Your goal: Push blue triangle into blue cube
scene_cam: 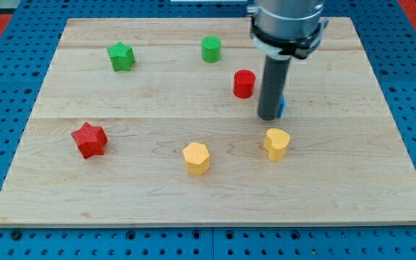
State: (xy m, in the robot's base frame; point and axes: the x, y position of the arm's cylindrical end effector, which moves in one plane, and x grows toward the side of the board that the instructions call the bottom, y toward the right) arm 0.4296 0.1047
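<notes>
My rod comes down from the view's top right and its tip point(269, 116) rests on the board right of centre. A sliver of a blue block point(282, 107) shows just behind the rod's right side, touching or nearly touching the tip; its shape is hidden by the rod. I cannot see a second blue block; it may be hidden behind the rod. The red cylinder point(244, 84) stands just to the view's upper left of the tip.
A yellow heart-like block point(276, 143) lies just below the tip. A yellow hexagon point(196, 158) lies at bottom centre. A red star point(89, 139) is at the left. A green star point(120, 56) and a green cylinder point(211, 49) stand near the top edge of the wooden board point(367, 180).
</notes>
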